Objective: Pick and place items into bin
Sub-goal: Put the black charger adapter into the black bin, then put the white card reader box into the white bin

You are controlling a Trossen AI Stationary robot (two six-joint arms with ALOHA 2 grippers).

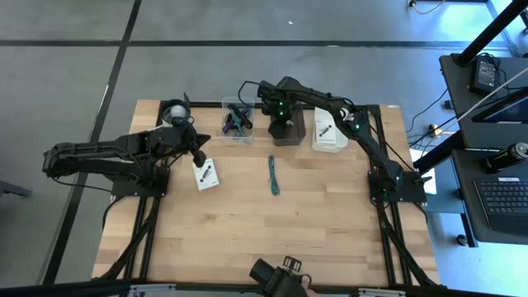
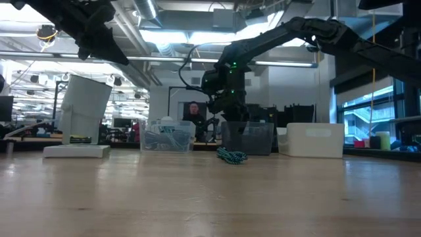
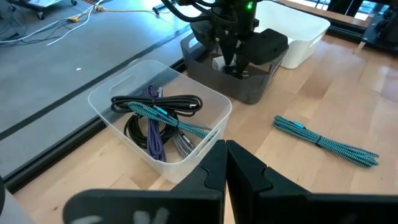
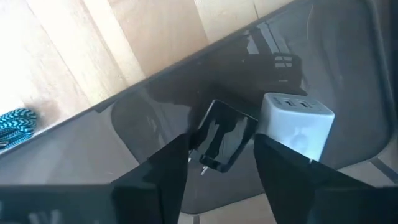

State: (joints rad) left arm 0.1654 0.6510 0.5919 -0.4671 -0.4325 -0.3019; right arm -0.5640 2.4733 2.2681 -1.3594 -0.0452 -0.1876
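The right gripper (image 4: 217, 158) reaches down into a dark smoked bin (image 1: 286, 128) at the table's far edge, fingers spread apart around a black plug adapter (image 4: 222, 142) lying beside a white charger (image 4: 297, 124). The left gripper (image 3: 225, 163) hovers clenched empty near a clear bin (image 3: 102, 99) of cables. A teal braided cable (image 1: 272, 176) lies mid-table.

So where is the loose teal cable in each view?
High: teal cable at mid-table, in front of the dark bin.
Low: at centre, before that bin.
Left wrist: on the wood, right side.
Right wrist: at the left edge.
Shared landmark: dark bin.
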